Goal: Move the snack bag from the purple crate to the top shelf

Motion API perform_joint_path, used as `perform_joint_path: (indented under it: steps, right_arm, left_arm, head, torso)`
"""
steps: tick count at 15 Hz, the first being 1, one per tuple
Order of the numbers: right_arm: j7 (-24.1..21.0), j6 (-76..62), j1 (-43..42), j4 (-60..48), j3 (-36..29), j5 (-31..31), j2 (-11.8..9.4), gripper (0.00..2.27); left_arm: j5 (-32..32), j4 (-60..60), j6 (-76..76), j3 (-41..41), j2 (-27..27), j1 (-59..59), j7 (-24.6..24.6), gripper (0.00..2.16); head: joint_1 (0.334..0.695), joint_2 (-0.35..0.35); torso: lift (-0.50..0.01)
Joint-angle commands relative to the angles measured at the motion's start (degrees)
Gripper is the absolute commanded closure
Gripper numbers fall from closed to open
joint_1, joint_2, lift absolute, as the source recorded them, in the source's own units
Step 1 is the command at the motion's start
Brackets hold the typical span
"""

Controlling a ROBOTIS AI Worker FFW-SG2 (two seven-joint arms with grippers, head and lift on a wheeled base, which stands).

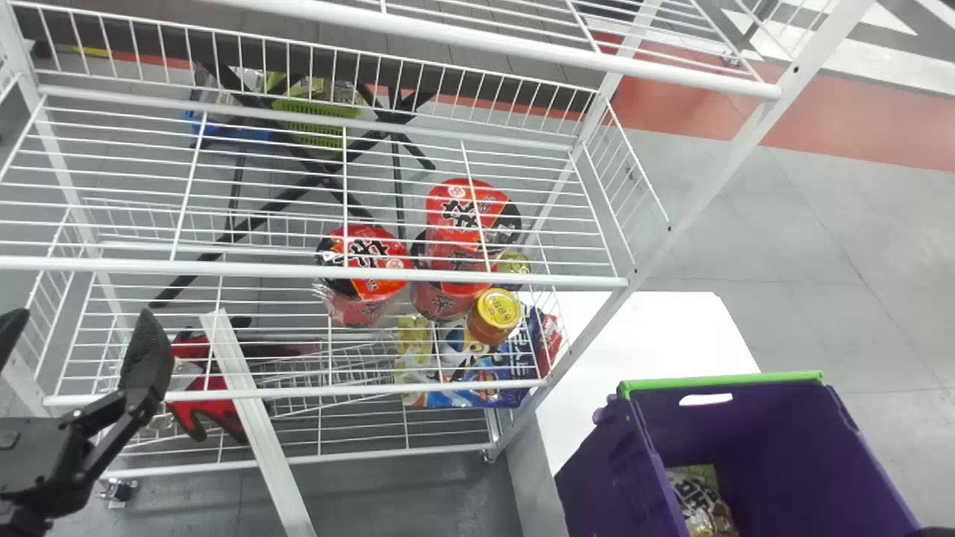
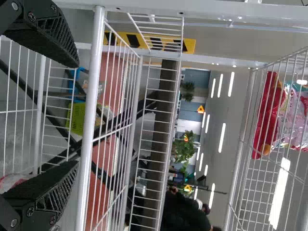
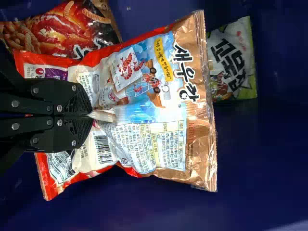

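The purple crate [image 1: 776, 440] stands at the lower right in the head view. In the right wrist view my right gripper [image 3: 91, 115] is shut on the snack bag [image 3: 149, 139], pinching a fold of its red, blue and bronze wrapper inside the crate. The white wire rack's top shelf [image 1: 477, 33] crosses the upper part of the head view. My left gripper [image 1: 78, 335] stands open at the rack's left front; in the left wrist view the left gripper [image 2: 74, 113] has nothing between its fingers.
A green-white bag [image 3: 231, 62] and a dark red bag [image 3: 62, 31] lie in the crate. Red noodle cups [image 1: 365, 261] and a yellow-lidded can [image 1: 496, 309] are on the rack below. A white table [image 1: 649, 328] adjoins the rack.
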Motion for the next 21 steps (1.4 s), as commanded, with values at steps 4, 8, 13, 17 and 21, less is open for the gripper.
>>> perform_joint_path:
  steps: [4,8,13,17,21]
  right_arm:
    - [1.7,3.5,0.1,-3.1,0.1,0.3,0.2,2.07]
    - [2.1,4.4,0.3,-4.2,0.1,0.5,0.4,2.07]
    - [2.2,4.5,0.3,-4.7,0.0,0.6,0.5,2.07]
    - [2.1,4.4,0.4,-4.6,0.0,0.5,0.5,2.07]
    - [1.9,3.8,0.3,-4.3,0.0,0.2,0.4,2.07]
  left_arm:
    - [0.0,0.1,0.0,0.0,0.0,0.0,0.1,0.1]
    - [-0.2,-0.2,0.0,0.0,0.2,0.2,0.1,0.1]
    - [0.0,-0.4,0.0,0.0,0.2,0.3,0.1,0.1]
    - [-0.2,-0.7,0.0,0.0,0.2,0.5,0.1,0.1]
    - [-0.2,-1.8,0.0,0.4,0.3,1.4,0.1,0.1]
  head:
    - [0.695,-0.35]
    - [0.695,-0.35]
    - [0.695,-0.35]
    - [0.695,-0.35]
    - [0.695,-0.35]
  torso:
    - [-0.352]
    - [-0.336]
    - [-0.317]
    - [-0.301]
    - [-0.285]
